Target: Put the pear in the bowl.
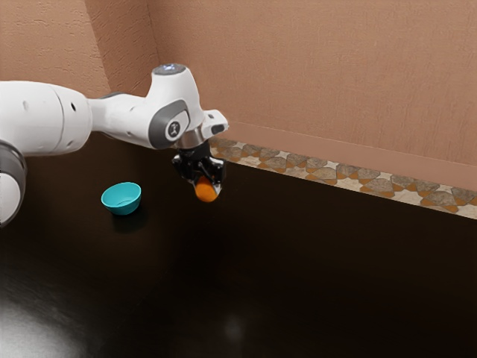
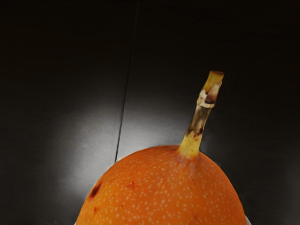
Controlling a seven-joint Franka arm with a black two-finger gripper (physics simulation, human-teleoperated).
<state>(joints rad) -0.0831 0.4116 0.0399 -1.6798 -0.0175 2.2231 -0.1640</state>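
Currently, the gripper [image 1: 207, 181] is closed about the pear [image 1: 206, 192], one finger against each side, and supports it above the dark tabletop [image 1: 298, 261]. The arm [image 1: 123, 119] extends from the exterior view's left; the gripper is directed downward. The bowl [image 1: 120, 208], turquoise, is located to the exterior view's left of the pear, well apart from it, upright with its opening facing up. The pear is outside the bowl. In the wrist view, the pear has orange skin with pale speckles and a dark mark; its stem [image 2: 201, 115], yellow and brown, projects away from the fruit. A thin seam [image 2: 125, 93] crosses the tabletop. A stone-patterned strip [image 1: 346, 179] lies beyond the tabletop's far edge.
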